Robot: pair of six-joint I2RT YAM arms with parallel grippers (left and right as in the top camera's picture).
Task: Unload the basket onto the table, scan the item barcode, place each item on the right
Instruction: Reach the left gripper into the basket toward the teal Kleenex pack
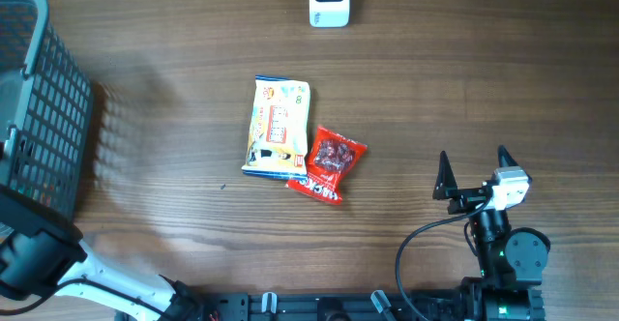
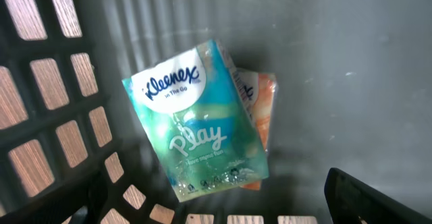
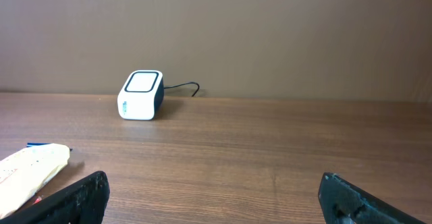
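The basket point(image 1: 39, 118) stands at the table's point(image 1: 484, 70) left edge. Inside it the left gripper point(image 2: 226, 214) hangs spread wide above a tissue pack point(image 2: 196, 123), touching nothing. The right gripper point(image 1: 474, 174) is spread wide and empty over bare wood near the front edge. A yellow packet point(image 1: 278, 128) and a red packet point(image 1: 329, 163) lie touching mid-table. The scanner point(image 1: 329, 0) sits well apart at the far edge.

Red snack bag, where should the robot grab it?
Probably the free right edge of the red snack bag, from above with the right gripper, open and nearest. It lies flat, and its left side touches the yellow packet, so the right edge leaves the jaws room.
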